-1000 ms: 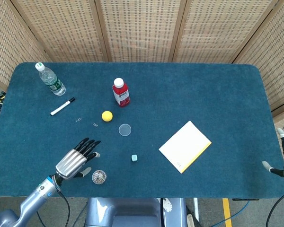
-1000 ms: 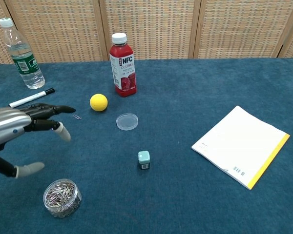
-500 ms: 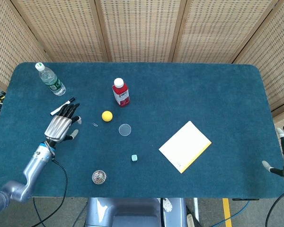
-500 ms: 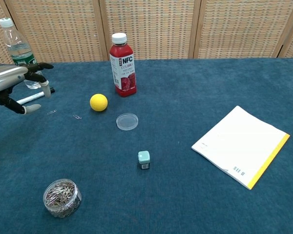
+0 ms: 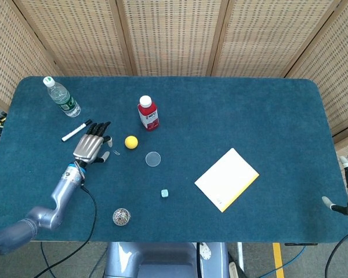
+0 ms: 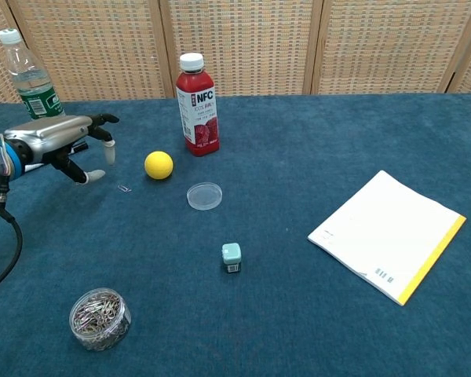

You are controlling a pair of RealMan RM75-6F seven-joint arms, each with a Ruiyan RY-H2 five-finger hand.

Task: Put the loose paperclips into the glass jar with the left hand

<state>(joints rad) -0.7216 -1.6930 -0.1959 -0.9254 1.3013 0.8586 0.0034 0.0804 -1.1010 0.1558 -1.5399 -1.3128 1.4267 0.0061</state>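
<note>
Nearby, one thin wire paperclip (image 6: 125, 188) flat on the cloth, left hand (image 6: 59, 137) fingers spread, empty.

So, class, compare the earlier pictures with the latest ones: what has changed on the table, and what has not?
The left hand has moved from beside the glass jar up the table to hover over the loose paperclips, fingers spread and holding nothing. The jar, yellow ball, marker, bottles and notebook stayed put.
</note>
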